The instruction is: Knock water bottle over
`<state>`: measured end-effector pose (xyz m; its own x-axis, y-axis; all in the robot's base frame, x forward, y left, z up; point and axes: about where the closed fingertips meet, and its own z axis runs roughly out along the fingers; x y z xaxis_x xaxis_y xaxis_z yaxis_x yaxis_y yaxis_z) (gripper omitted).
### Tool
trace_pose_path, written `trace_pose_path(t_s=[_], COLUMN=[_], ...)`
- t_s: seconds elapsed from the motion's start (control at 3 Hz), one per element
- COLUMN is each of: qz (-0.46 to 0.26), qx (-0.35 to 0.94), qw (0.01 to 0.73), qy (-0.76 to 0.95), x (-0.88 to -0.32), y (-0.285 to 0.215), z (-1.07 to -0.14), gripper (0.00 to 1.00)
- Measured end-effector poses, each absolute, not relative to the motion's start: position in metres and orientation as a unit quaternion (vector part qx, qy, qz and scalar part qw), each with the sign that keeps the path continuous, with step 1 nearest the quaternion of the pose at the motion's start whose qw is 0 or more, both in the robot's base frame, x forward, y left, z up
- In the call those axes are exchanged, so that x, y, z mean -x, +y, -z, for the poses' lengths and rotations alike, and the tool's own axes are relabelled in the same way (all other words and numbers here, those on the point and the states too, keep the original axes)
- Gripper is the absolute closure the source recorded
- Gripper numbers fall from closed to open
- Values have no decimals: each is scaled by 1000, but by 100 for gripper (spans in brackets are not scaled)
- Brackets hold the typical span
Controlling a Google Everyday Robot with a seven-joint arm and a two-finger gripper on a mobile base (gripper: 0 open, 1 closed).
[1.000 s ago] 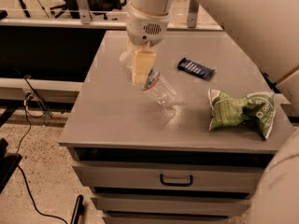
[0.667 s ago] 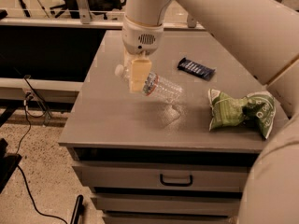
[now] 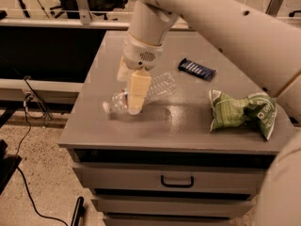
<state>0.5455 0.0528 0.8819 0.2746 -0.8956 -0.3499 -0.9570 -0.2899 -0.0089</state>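
Note:
The water bottle (image 3: 159, 86) is a clear ribbed plastic bottle. It lies on its side on the grey cabinet top (image 3: 188, 128), with its cap end (image 3: 108, 108) toward the left front and its base toward the back right. My gripper (image 3: 132, 98) hangs from the white arm straight over the bottle's middle. It covers the part of the bottle near the label, and the label band is hidden behind it.
A crumpled green chip bag (image 3: 240, 112) lies at the right of the top. A dark blue snack bar (image 3: 197, 69) lies behind the bottle. The left edge of the cabinet is close to the cap. Drawers with a handle (image 3: 177, 180) are below, and cables (image 3: 28, 102) hang at the left.
The bottle has gone from leaning in the gripper to lying flat on its side. The gripper has come down and forward with it, toward the front left.

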Motion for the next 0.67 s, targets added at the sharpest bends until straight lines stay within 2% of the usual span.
trace_pose_path(t_s=[0.67], qz=[-144], qx=[786], qw=[124], qy=[588], x=[-549], y=[54], z=[-882], gripper=[0])
